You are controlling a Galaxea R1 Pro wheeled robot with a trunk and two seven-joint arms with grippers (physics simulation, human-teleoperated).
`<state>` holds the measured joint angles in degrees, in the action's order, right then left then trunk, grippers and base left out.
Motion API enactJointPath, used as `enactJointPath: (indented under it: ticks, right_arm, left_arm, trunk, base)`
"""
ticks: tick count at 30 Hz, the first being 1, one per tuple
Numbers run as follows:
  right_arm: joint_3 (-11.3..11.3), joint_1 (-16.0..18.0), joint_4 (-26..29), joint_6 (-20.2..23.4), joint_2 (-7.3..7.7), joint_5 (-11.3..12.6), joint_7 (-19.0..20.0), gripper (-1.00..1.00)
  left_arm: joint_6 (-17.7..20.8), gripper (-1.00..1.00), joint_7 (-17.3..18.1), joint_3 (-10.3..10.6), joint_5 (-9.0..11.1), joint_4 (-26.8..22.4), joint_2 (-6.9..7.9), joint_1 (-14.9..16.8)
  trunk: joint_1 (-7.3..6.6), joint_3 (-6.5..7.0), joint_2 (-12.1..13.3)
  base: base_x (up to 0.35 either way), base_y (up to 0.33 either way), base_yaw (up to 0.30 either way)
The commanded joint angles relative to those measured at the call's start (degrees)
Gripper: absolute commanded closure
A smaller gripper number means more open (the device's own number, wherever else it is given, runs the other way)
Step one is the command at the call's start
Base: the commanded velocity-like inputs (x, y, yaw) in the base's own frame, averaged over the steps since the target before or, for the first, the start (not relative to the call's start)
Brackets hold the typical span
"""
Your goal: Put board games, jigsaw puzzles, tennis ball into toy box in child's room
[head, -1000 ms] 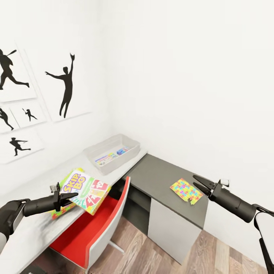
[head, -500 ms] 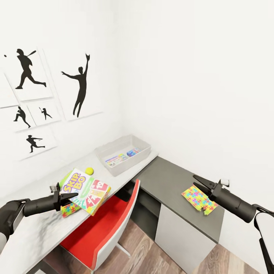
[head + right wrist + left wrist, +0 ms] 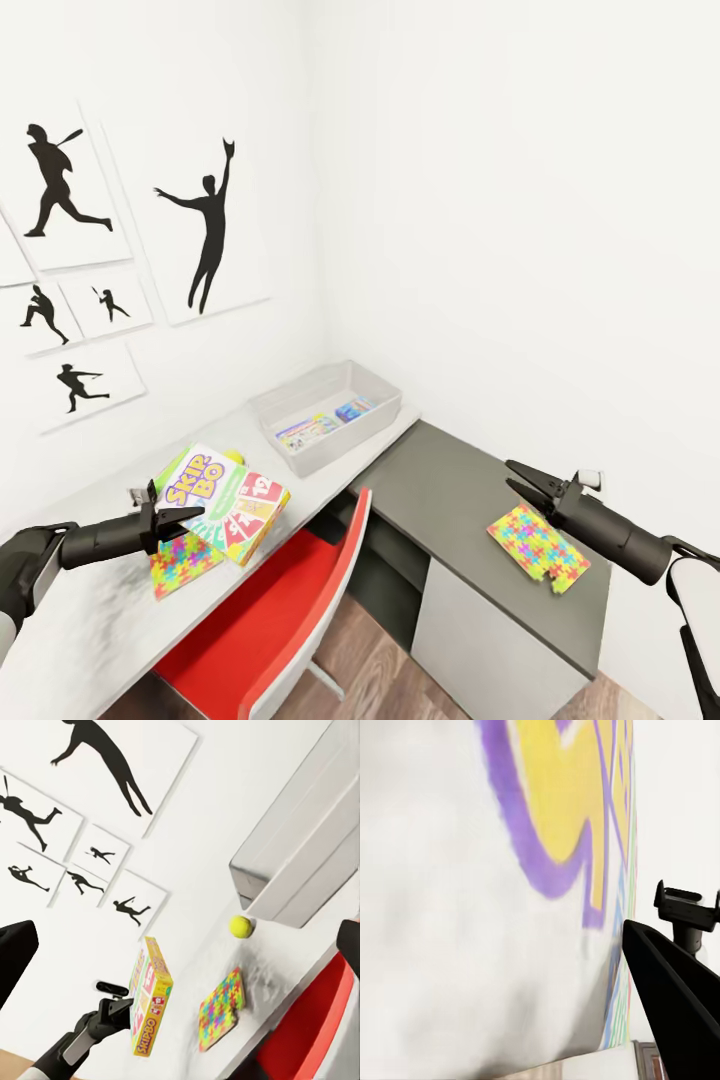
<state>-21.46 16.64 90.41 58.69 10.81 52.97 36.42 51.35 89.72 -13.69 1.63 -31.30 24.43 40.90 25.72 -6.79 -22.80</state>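
A Skip-Bo game (image 3: 225,495) is being gripped by the left fingers (image 3: 172,520) above the pale surface (image 3: 90,620).
A printed flat item is lying in the grey toy box (image 3: 372,378) by the corner; one jigsaw (image 3: 183,560) and a tennis ball (image 3: 241,926) are resting on the surface, another jigsaw (image 3: 538,546) on the dark cabinet (image 3: 450,480), under the right fingers (image 3: 524,482), which are being held apart.

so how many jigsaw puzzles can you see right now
2. One jigsaw puzzle lies on the pale table, partly under the Skip-Bo box in the left gripper. The other jigsaw puzzle lies on the dark grey cabinet, near the right gripper.
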Motion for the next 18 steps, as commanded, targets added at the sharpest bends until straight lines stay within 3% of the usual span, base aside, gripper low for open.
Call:
enactJointPath:
  ticks: [1, 7, 18]
  right_arm:
    - [-0.06, 0.06, 0.02, 0.29, 0.0, -0.24, 0.33, -1.0]
    - [0.01, 0.06, 0.03, 0.36, 0.0, -0.27, 0.25, -1.0]
    - [0.02, 0.06, 0.03, 0.37, 0.01, -0.24, 0.31, -1.0]
  left_arm:
    - [0.6, 1.0, 0.28, -0.02, -0.04, 0.01, 0.0, 0.06]
    - [0.6, 1.0, 0.28, -0.02, 0.02, 0.01, 0.08, 0.06]
    - [0.57, 1.0, 0.28, 0.06, 0.04, 0.01, 0.09, 0.06]
  trunk:
    - [0.06, -0.12, -0.12]
    - [0.06, -0.15, -0.12]
    - [0.06, -0.57, -0.12]
  base:
    - [0.27, 0.0, 0.196]
    - [0.168, 0.0, 0.264]
    - [0.017, 0.0, 0.272]
